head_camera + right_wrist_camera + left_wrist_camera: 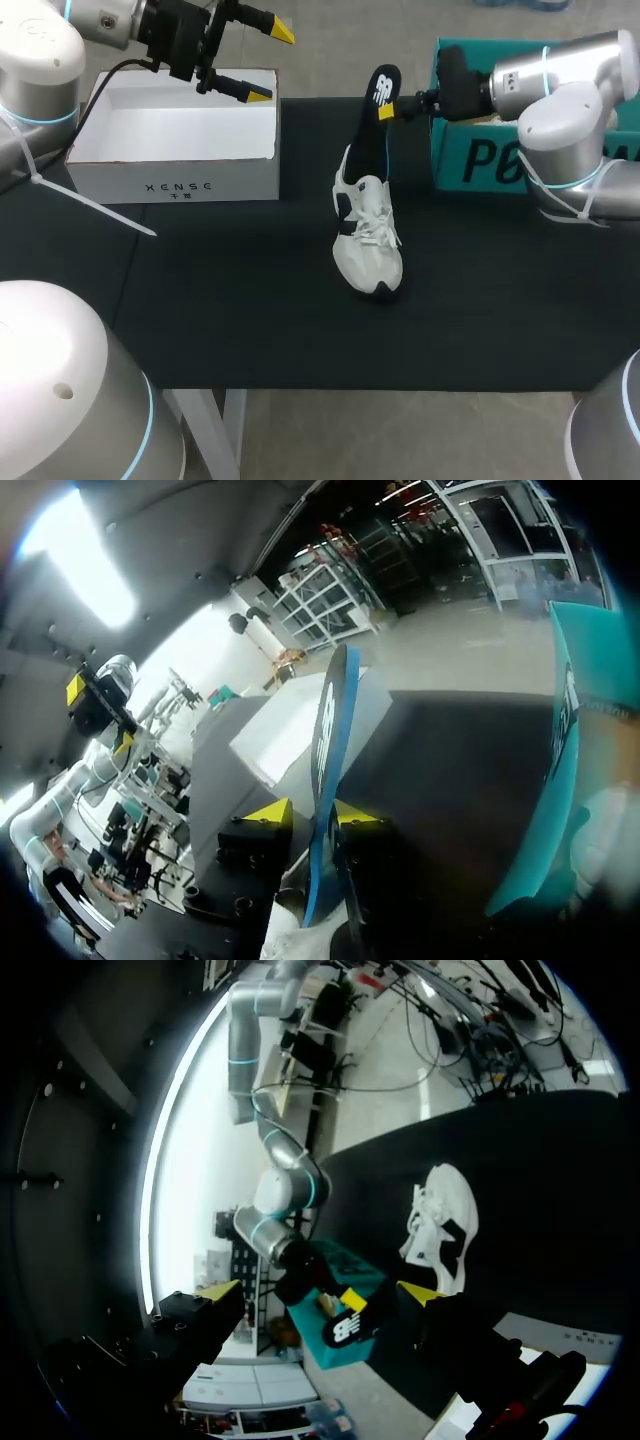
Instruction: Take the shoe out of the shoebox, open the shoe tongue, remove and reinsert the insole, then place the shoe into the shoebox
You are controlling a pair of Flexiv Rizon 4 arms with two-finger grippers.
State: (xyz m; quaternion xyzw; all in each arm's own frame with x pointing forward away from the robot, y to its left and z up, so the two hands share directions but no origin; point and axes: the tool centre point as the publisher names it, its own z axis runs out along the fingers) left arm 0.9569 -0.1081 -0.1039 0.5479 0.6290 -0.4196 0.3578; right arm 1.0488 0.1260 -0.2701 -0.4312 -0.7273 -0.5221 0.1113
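The shoe (368, 245) is white with white laces and a dark sole edge. It stands upright near the middle of the black table (250, 320), toe toward me and heel toward the far edge. In the left wrist view it (440, 1225) lies alone on the dark surface, well ahead of that arm's fingers. The insole (383, 100) is black on top with a white logo at its heel end. It rises at a slant out of the shoe's opening, its lower end inside the shoe and its upper end in the air above the far part of the table. My right claw (390, 110) comes in from the side at that upper end. In its own wrist view the right claw (313, 815) has the insole (330, 750) edge-on between the two yellow tips, which stand a little open around it with a gap on the left tip's side, so it is not clamped on the insole. The teal box (470, 150) stands just behind that arm at the table's far right. At the far left sits the open-topped white box (175, 150). My left claw (268, 62) hangs above its far right corner, its yellow tips spread wide apart, holding and touching nothing.
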